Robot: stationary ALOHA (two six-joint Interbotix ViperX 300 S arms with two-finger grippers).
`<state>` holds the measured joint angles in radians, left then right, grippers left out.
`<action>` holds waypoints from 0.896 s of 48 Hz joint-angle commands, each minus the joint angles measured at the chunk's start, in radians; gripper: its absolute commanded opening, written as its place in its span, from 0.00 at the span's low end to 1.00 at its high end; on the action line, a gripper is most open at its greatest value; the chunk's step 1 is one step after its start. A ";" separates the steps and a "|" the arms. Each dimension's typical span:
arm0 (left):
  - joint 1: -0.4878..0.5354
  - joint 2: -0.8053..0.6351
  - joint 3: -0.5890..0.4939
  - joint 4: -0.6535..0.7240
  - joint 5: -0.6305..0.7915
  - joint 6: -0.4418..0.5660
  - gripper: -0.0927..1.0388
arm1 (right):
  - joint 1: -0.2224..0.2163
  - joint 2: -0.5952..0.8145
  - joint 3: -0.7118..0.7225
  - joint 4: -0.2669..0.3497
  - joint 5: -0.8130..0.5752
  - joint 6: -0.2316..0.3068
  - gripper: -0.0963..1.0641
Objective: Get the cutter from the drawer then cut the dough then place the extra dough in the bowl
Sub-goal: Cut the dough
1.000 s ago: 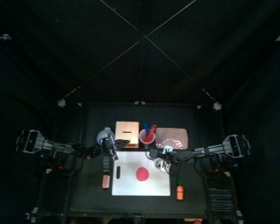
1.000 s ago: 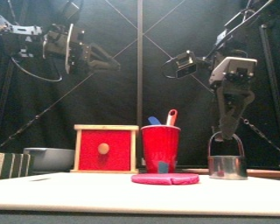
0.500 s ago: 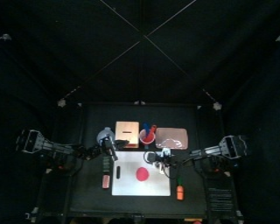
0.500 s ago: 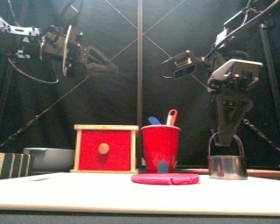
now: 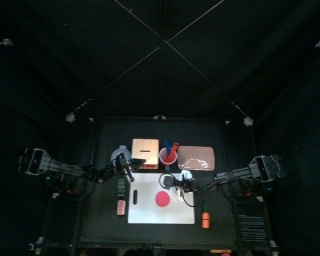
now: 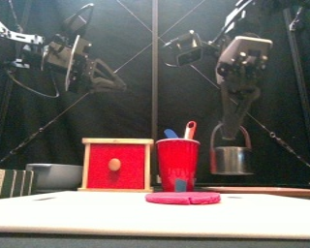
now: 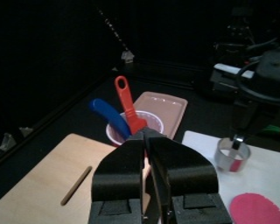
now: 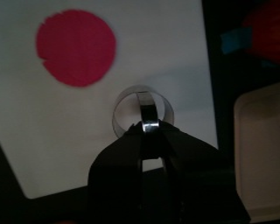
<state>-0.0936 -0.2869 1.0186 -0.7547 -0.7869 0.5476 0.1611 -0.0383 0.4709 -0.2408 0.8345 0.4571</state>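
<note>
Right gripper [image 8: 147, 128] was clamped on the wire handle of the cutter [image 8: 146, 109], which hung clear above the board [image 8: 166, 52], off to one side of the dough [image 8: 76, 46]. Left gripper [image 7: 147, 140] hovered high by the box [image 7: 60, 179], jaws pressed together on nothing
</note>
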 commanded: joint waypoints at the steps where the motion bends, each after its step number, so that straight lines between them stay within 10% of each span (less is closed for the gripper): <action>1: 0.002 -0.009 0.002 -0.017 -0.011 0.003 0.47 | 0.012 0.023 -0.100 0.009 0.008 0.002 0.50; 43: -0.006 -0.011 0.061 -0.026 -0.011 0.000 0.47 | 0.061 0.299 -0.376 0.048 0.092 0.000 0.50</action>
<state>-0.0982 -0.2869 1.0953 -0.7793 -0.7885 0.5476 0.2224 0.2807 0.1197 -0.1871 0.9173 0.4571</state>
